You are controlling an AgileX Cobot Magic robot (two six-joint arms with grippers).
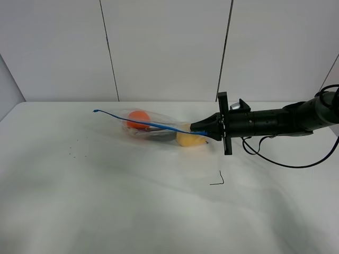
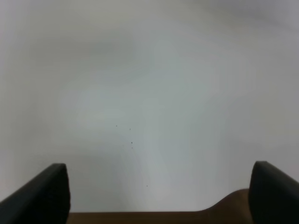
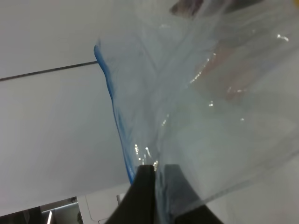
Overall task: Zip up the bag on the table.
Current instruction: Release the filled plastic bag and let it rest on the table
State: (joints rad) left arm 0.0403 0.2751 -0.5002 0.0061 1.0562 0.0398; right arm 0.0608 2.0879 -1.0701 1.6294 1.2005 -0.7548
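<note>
Bag (image 1: 159,128): clear, glossy, crinkled plastic film with a blue plastic zipper strip (image 3: 117,121). Bench (image 1: 132,211): white, smooth, matt surface. Right end effector (image 1: 197,127): black, matt finish.

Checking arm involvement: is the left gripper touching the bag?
No: the left gripper has open fingers over the bare table, no bag there.

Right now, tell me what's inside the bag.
Through the clear bag: an orange round item, a yellow one and something dark between them. The crinkled plastic hides what the dark piece is.
</note>
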